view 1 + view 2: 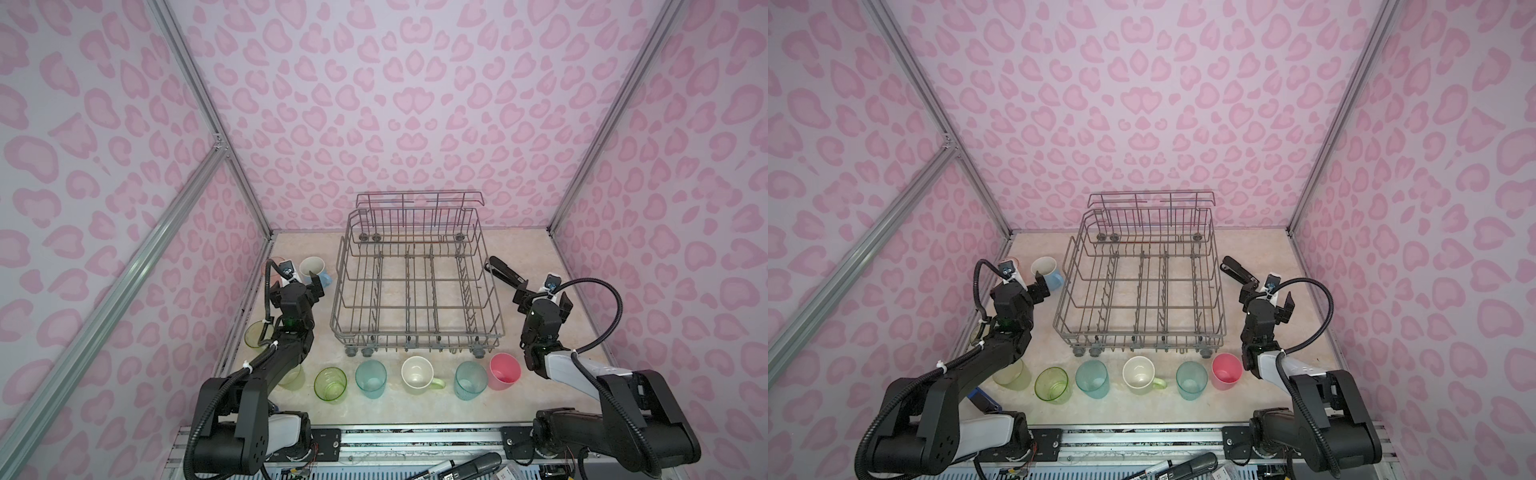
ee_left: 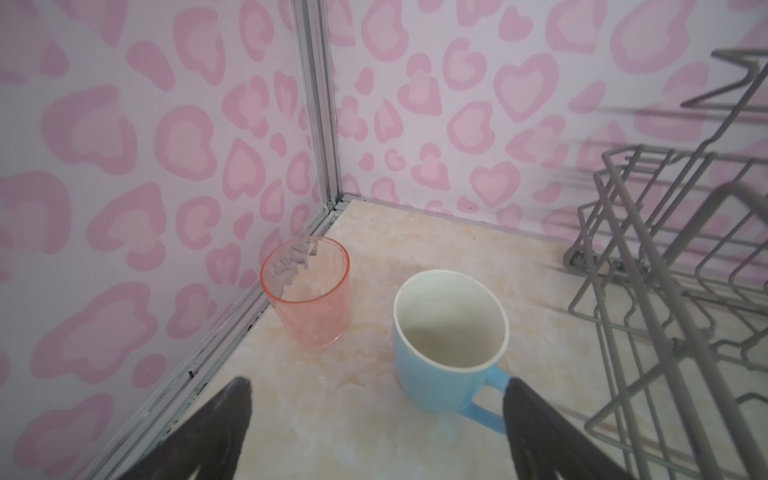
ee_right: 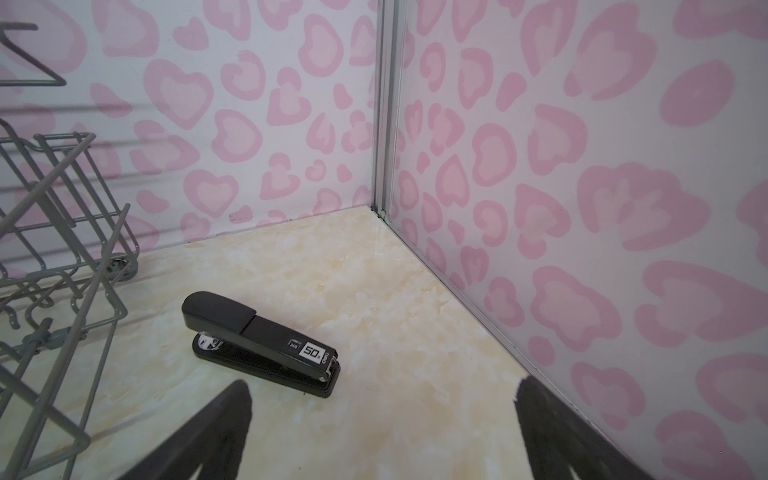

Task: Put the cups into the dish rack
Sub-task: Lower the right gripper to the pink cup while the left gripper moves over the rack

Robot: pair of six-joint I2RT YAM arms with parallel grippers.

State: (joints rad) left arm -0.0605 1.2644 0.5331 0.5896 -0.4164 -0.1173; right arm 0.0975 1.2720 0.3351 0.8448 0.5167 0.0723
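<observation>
Arms [image 1: 282, 357] are extended at the dish rack's [image 1: 415, 338] 9 and 3 o'clock. Left end effector [image 2: 378, 386] and right end effector [image 3: 384, 384] are held wide open, empty.

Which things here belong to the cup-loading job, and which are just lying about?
Job: dish rack, blue mug, salmon cup, three green cups, two teal cups, pale green mug, pink cup.
Lying about: stapler, markers.

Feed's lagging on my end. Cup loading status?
Left gripper, right gripper: jaws open, empty. Left at blue mug. Dish rack empty; cups on table. Stapler beside rack.
</observation>
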